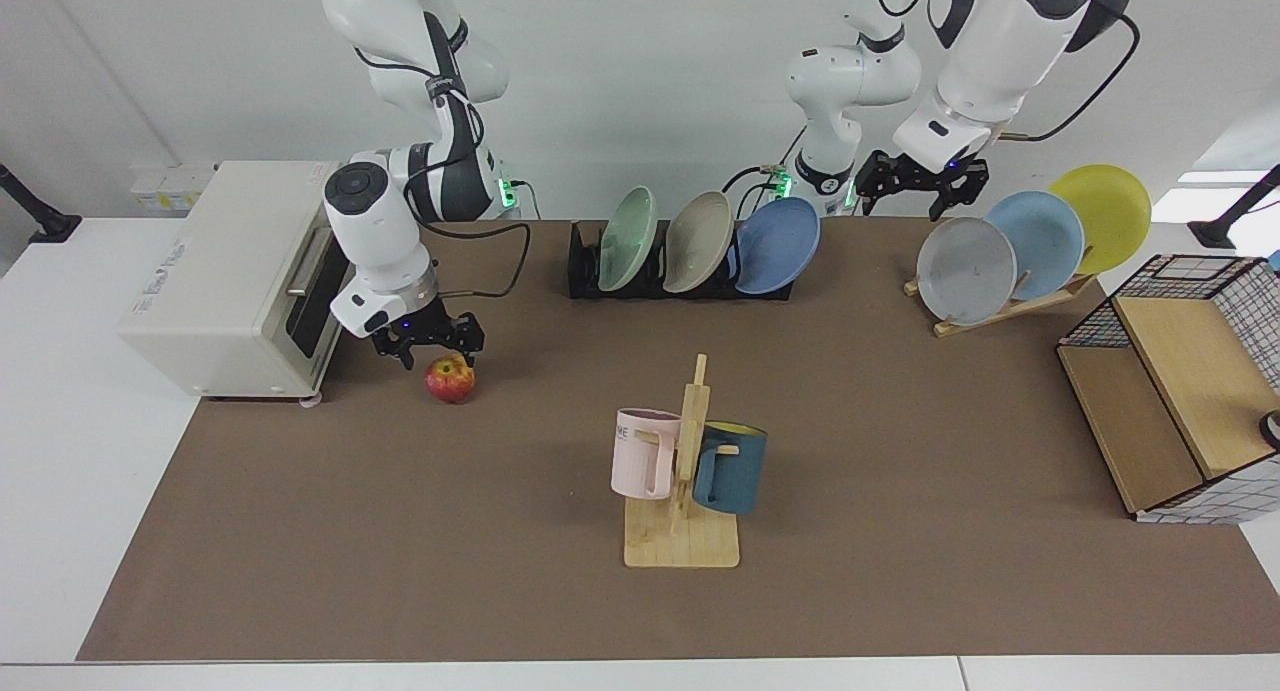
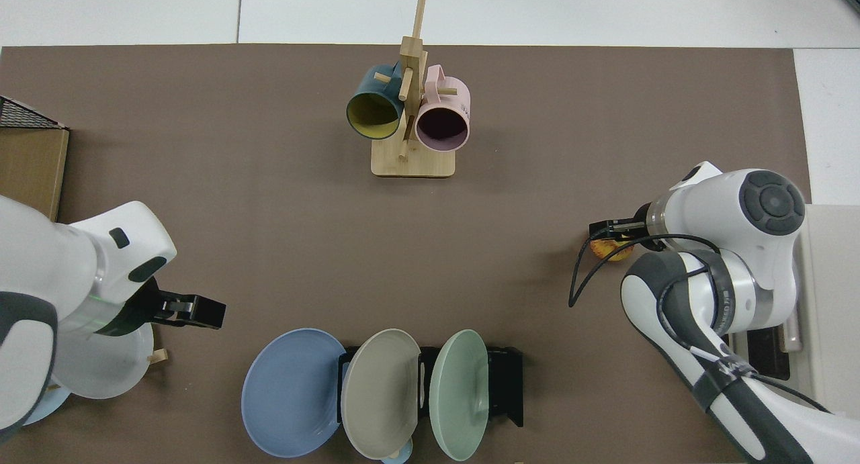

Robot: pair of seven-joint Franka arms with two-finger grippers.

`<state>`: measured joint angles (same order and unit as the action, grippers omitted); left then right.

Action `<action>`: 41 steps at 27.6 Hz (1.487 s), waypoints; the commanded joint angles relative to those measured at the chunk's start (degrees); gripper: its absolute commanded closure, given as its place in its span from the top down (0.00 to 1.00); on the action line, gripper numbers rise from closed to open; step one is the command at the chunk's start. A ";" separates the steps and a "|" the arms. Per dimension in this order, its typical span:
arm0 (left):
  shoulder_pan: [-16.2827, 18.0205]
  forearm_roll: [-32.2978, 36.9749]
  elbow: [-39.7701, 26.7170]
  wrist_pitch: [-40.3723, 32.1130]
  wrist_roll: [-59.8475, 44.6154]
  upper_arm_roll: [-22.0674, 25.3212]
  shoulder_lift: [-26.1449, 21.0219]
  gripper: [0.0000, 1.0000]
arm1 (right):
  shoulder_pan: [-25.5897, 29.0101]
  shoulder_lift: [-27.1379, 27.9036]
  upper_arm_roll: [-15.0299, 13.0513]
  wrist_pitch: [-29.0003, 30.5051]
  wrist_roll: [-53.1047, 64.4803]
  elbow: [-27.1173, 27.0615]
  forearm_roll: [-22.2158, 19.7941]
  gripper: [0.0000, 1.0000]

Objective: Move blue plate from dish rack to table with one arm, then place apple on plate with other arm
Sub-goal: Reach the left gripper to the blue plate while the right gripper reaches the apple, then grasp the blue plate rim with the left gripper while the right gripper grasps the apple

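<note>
**Right gripper over the apple, blue plate in the rack**

Right gripper (image 1: 437, 343) hangs just above the apple (image 1: 451, 379), its two fingers spread with the fruit below the gap and not clasped. From above, the same gripper (image 2: 610, 230) covers the apple (image 2: 613, 250) so that only part of its red and yellow skin shows. The apple rests on the table (image 1: 400, 531), just beside the white oven (image 1: 225, 281) and well apart from the dish rack (image 1: 585, 266).

Left gripper (image 1: 915, 193) hovers between the dish rack and the wooden plate stand (image 1: 1010, 306), raised above the table, fingers parted and holding nothing. In the top view it (image 2: 201, 311) sits near the blue plate (image 2: 292, 391) without touching it.

At the end of the dish rack nearest the left gripper, the blue plate (image 1: 778, 244) leans on edge. A grey-beige plate (image 1: 697, 241) and a pale green plate (image 1: 627, 238) stand in the slots beyond it. On the wooden plate stand lean a grey plate (image 1: 965, 269), a sky-blue plate (image 1: 1040, 229) and a yellow plate (image 1: 1105, 211). Nearer the camera than the dish rack stands a mug tree (image 1: 686, 491) carrying a pink mug (image 1: 643, 454) and a dark blue mug (image 1: 732, 468).
</note>
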<state>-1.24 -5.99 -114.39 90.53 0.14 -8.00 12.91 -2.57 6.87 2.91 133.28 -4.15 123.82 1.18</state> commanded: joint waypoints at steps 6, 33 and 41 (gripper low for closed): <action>-1.84 -4.55 -16.90 9.40 2.23 -0.53 5.71 1.00 | 0.90 4.20 0.43 5.06 -0.94 1.77 -0.12 1.00; -3.42 -10.62 -26.94 13.09 2.06 -6.41 8.27 1.00 | 0.81 2.62 0.25 -0.12 -0.94 -1.65 -0.65 0.02; -3.42 -10.62 -26.58 13.09 0.21 -9.05 8.35 0.77 | 1.07 -1.07 -0.19 -7.76 0.72 -7.01 -1.79 0.01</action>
<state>-4.16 -15.63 -139.51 102.22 2.23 -15.94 19.32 -2.46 8.67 2.43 130.61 -4.37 119.52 0.96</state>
